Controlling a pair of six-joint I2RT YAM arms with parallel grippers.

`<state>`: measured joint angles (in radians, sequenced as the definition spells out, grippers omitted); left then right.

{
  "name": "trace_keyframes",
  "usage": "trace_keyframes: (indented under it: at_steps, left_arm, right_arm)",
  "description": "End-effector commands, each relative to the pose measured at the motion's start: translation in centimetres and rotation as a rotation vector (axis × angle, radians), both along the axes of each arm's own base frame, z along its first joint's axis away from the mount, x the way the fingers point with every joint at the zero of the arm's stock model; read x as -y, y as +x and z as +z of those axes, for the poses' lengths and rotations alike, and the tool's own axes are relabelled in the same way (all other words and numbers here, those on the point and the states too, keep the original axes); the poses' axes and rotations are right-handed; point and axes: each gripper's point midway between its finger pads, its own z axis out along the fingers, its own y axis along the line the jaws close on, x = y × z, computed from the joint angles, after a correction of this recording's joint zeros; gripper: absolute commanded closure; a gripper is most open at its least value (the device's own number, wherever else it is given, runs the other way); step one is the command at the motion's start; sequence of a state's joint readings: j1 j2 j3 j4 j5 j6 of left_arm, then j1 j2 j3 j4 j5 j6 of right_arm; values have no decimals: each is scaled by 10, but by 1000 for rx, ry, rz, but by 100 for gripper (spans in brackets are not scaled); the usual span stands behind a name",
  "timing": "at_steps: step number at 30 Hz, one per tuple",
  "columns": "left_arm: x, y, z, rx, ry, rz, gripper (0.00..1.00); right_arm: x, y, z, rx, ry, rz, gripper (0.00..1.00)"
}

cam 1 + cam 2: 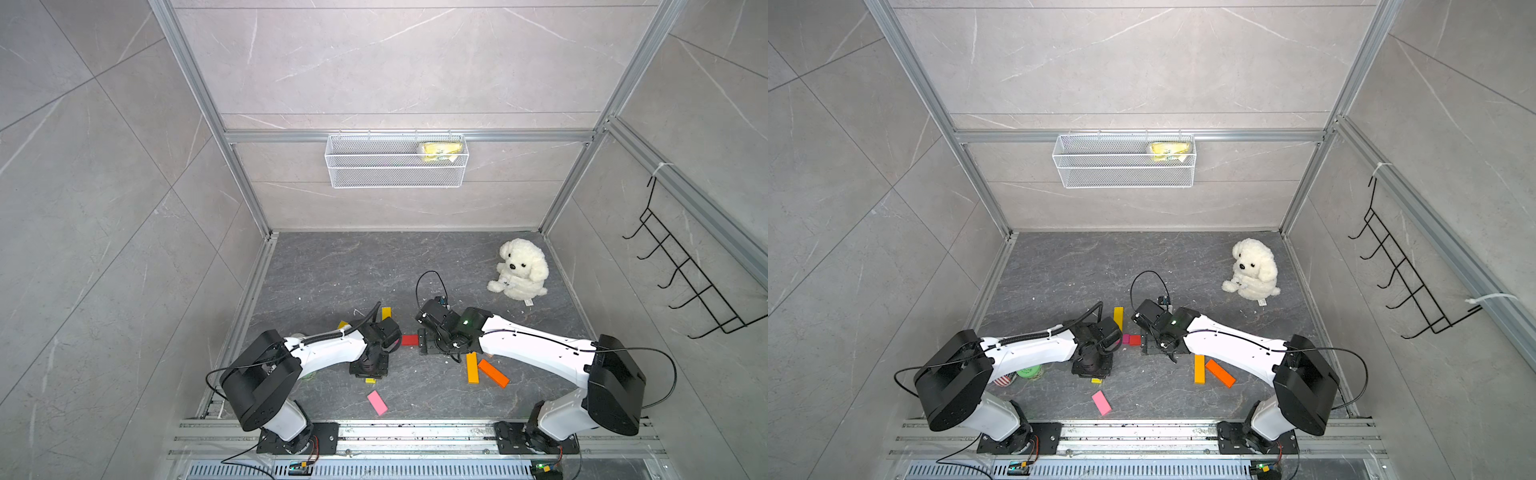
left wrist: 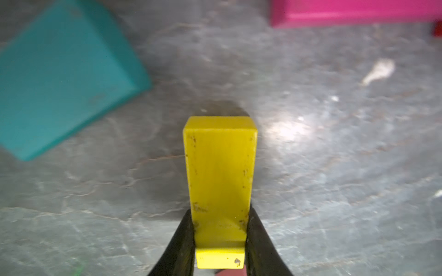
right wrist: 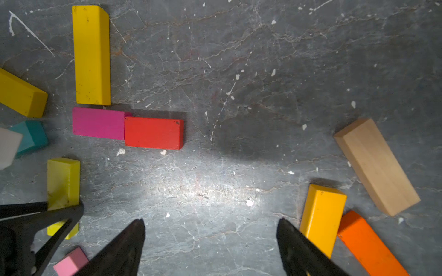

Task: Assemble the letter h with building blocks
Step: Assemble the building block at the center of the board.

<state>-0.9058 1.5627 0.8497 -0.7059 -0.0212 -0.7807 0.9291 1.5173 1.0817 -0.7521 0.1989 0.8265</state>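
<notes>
The left fingers (image 2: 180, 241) were clamped on a lime-yellow block (image 2: 220, 172) just beside the magenta block (image 3: 98, 123); the right fingers (image 3: 124, 246) stood wide apart over bare worktop (image 3: 239, 95). A long yellow bar (image 3: 92, 55), with the magenta and a red block (image 3: 153, 132) end to end at its foot, suggested an h begun; the amber bar (image 3: 320, 219), orange bar (image 3: 368, 246) and tan bar (image 3: 375, 167) lay unused aside.

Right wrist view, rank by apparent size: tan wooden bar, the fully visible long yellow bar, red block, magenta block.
1. Tan rectangular wooden bar: largest.
2. Long yellow wooden bar: similar length, narrower.
3. Red flat wooden block and magenta flat wooden block: look alike, so not ranked against each other.
</notes>
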Motion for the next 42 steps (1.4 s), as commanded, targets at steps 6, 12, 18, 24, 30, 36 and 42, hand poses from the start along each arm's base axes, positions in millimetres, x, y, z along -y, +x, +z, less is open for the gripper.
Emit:
trace_keyframes:
  at_steps: [6,12,18,24,30,36,42]
  left_arm:
    - [41,14,3,-24,-62,-15,90]
    - [39,16,-1,-28,-45,16,89]
    - [34,20,-3,-21,-27,53,90]
    - [37,27,-2,-7,-29,68,91]
    - [31,34,1,14,-15,81,91]
    - [33,39,6,28,-16,75,87]
    - [34,42,7,36,-24,74,71]
  right_arm:
    - [15,-7,2,-3,-15,-40,11]
    - [20,-9,4,2,-17,-40,11]
    - [21,-9,3,2,-19,-42,11]
    - [21,-9,0,-3,-25,-43,11]
    - [21,-9,-1,-3,-28,-42,11]
    - [20,-9,-4,-9,-27,-42,11]
    - [21,-9,-3,-5,-25,-43,11]
